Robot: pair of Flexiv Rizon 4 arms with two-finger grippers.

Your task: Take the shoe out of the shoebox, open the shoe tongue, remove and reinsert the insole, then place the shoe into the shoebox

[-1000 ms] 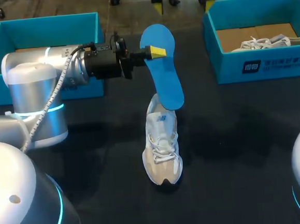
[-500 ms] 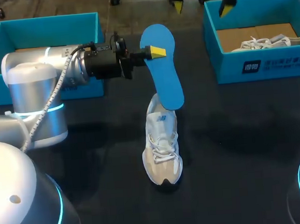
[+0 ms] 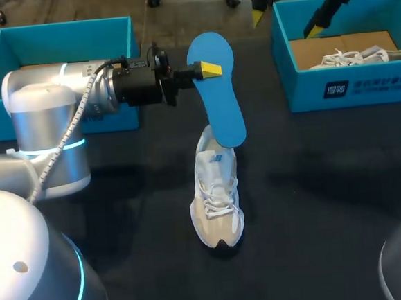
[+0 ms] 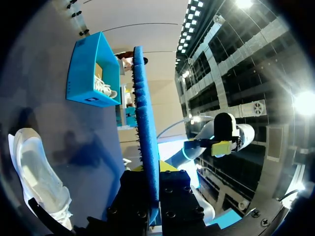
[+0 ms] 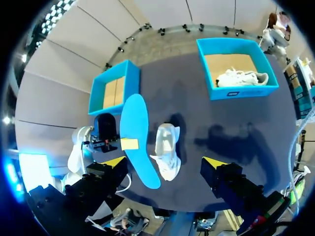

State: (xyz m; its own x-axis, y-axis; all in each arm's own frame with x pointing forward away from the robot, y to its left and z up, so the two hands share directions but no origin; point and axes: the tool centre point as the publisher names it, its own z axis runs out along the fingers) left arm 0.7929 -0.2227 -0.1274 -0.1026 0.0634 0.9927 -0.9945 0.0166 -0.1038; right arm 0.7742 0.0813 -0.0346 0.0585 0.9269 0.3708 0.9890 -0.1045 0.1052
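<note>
since one second ago only the right arm has moved. the right gripper (image 3: 287,19) has gone along the far edge, from near the middle toward the right box (image 3: 352,86). now one yellow tip shows in front of that box's left wall and the other over its brown cardboard floor. the arm's rounded body at the near right corner has shifted but is still in the head view. the left arm (image 3: 64,91), the insole (image 3: 219,100) and the shoe (image 3: 216,194) are as before.

the left gripper (image 3: 208,69) is closed on the upper end of the insole and holds it in the air, its length hanging down. the insole is a thin, flat blue sheet with rounded ends; seen edge-on in the left wrist view, its edge looks rough. its lower end is over the shoe's heel opening; i cannot tell if they touch. the shoe is white and beige, with mesh and white laces. it stands on its sole in the middle of the dark matte table (image 3: 314,183), toe toward the robot. the right gripper's fingers are wide apart and hold nothing.

both boxes are teal with straight upright walls. the left box (image 3: 63,32) is at the far left corner, behind the left arm. the right box holds a second shoe (image 3: 360,55). the shoe on the table is well apart from both boxes, with dark table surface on each side.
</note>
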